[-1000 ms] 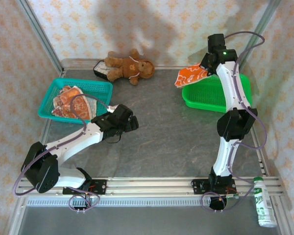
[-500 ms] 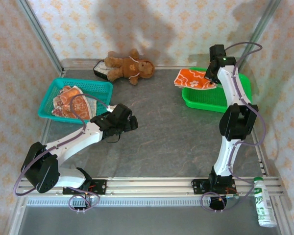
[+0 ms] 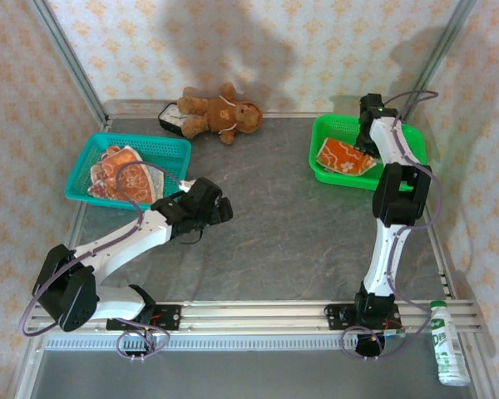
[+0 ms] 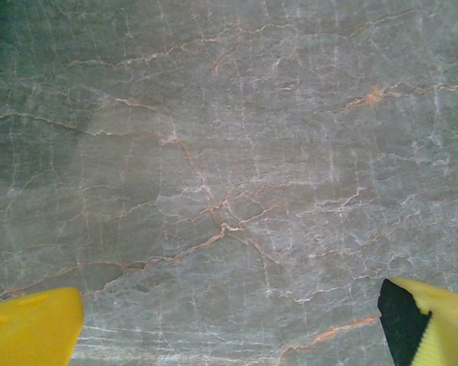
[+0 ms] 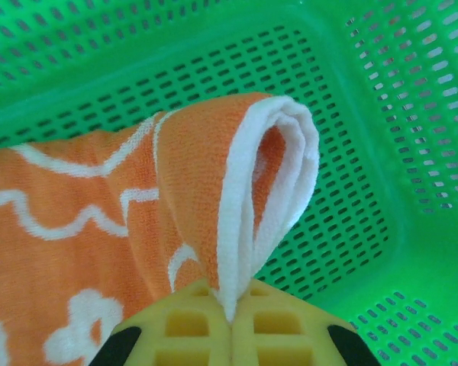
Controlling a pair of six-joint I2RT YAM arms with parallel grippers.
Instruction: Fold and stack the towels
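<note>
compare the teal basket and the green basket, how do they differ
Colour: the teal basket is blue-green, the green basket bright green. Place: the teal basket sits at the table's left edge, the green basket at the far right. Contents: the teal basket holds loosely bunched patterned towels; the green basket holds one folded orange towel with white flowers. Both are shallow, rectangular, perforated plastic.
</note>
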